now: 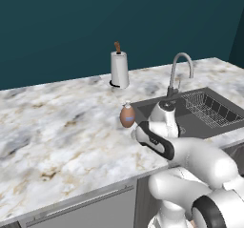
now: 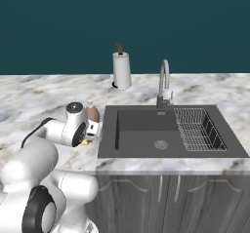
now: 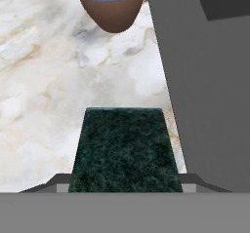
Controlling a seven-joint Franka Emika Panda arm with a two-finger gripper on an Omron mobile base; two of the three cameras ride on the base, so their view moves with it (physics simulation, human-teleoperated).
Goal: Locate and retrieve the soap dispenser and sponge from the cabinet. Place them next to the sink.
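Soap dispenser [image 1: 127,116] stands upright on the marble counter [image 1: 57,131], just left of the sink [image 2: 146,125]; already placed, by the look of it. Bulbous and smooth, likely slippery and top-heavy; best taken around the belly.

Sponge [image 3: 124,149] sits between the jaws, dark green face toward the hand camera, a sliver of yellow showing at the hand in the right base view. The gripper [image 2: 91,134] is closed on its two sides, low over the counter in front of the dispenser, beside the sink's left edge. Judged light, soft and compressible: a squeeze deforms it, and it should drop flat without bouncing.

Sink basin holds a wire rack [image 2: 199,128] on its right half; nothing else visible inside.
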